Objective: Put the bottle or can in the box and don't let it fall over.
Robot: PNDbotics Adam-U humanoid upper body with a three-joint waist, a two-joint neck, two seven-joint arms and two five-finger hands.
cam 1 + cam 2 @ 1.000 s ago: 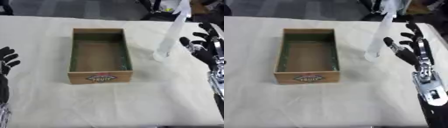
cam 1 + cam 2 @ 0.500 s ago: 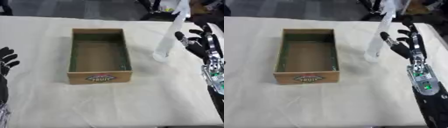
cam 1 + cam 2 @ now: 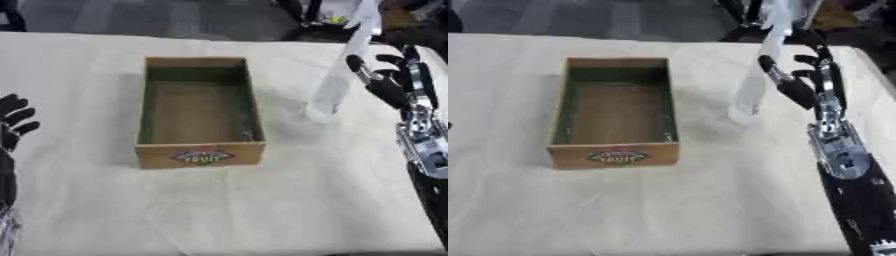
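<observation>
The tall clear bottle (image 3: 339, 75) stands upright just left of the right hand (image 3: 391, 84); its fingers spread, seemingly not yet touching; the box (image 3: 199, 152) lies further left.

- Light is even and fairly bright across the cream cloth-covered table (image 3: 105, 210), with no hard glare.
- The open brown cardboard box (image 3: 199, 112) holds a darker, shaded interior and casts a faint shadow to its right.
- The tall clear plastic bottle (image 3: 754, 75) looks washed out and smeared, its outline soft.
- Both views are blurred throughout; the dim background beyond the table's far edge is indistinct.
</observation>
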